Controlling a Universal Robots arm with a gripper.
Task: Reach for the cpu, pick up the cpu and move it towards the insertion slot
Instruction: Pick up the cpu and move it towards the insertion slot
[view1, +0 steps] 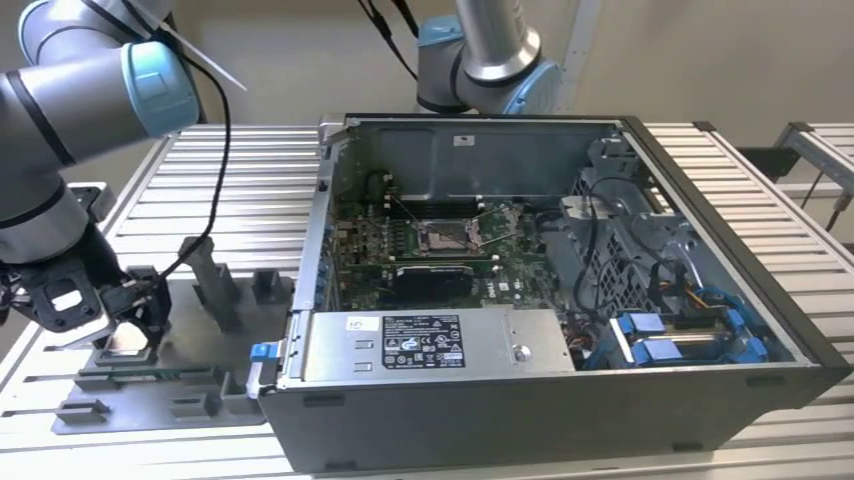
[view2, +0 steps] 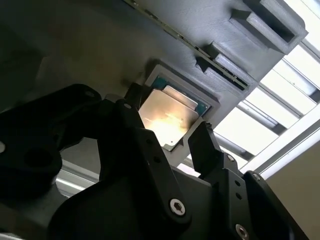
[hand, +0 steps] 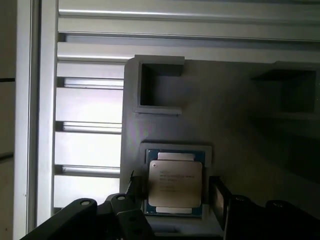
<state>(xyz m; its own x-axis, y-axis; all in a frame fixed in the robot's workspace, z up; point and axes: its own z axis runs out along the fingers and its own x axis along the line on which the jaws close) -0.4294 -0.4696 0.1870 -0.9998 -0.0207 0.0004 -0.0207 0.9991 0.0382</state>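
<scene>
**Open gripper straddles the chip in its tray**

In the exterior view the arm reaches down at the exterior view's left, and its gripper (view1: 120, 322) hangs low over the grey tray (view1: 200, 402) that lies on the slatted metal table (view1: 240, 170). The tray sits just beside the open computer case (view1: 747, 335).

In both wrist views the chip (hand: 175, 184) lies flat in a shallow square pocket of the tray, pale face up, with a thin teal edge showing around it. The black fingers (hand: 218, 199) stand apart, one on each side of the chip, so the chip lies between them. In the first wrist view a narrow gap shows between each finger and the chip's edge, so the tool is open and grips nothing. The chip is not lifted; it rests in its pocket.

The socket (view1: 447, 237) sits well apart from the chip, inside the case. Its silver frame lies on the green board, near the middle of the case floor.
</scene>
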